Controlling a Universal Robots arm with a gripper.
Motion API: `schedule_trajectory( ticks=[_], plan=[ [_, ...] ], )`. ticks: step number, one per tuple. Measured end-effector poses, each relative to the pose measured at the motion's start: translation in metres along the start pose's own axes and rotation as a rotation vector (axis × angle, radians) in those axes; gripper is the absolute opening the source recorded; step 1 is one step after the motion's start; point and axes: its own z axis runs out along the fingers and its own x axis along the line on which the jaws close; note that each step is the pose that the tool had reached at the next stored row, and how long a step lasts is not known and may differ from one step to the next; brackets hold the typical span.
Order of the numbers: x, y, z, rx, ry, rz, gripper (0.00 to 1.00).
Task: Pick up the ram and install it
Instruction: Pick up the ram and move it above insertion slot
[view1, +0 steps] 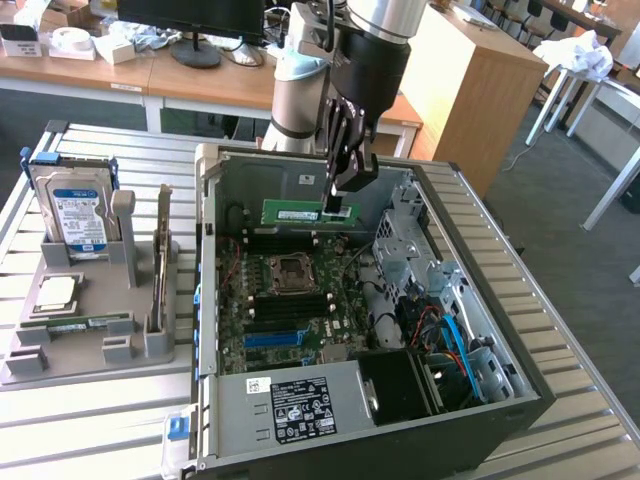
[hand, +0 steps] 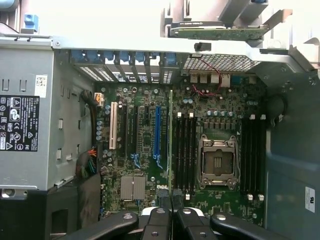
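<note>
The ram (view1: 300, 212) hangs level and on edge inside the open computer case (view1: 280, 180). It is above the motherboard (view1: 300, 310) and its empty processor socket (view1: 290, 272). The jaws are nearly closed, pinching the ram at its end on the exterior view's right. The case sits on a slatted bench (view1: 100, 420).

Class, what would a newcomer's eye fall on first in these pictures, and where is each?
An open computer case lies in the middle, its motherboard bare. Over it the hand grips the green ram by one end. On the exterior view's left, a grey stand holds a hard drive.
</note>
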Motion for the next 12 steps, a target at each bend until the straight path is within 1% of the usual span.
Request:
schedule_trajectory(
  ticks=[3,12],
  plan=[
    [-0.003,0.0000,0.0001,0.0020,-0.0001,0.000,0.12],
    [-0.023,-0.0004,0.0006,0.0055,-0.0001,0.000,0.12]
  ],
)
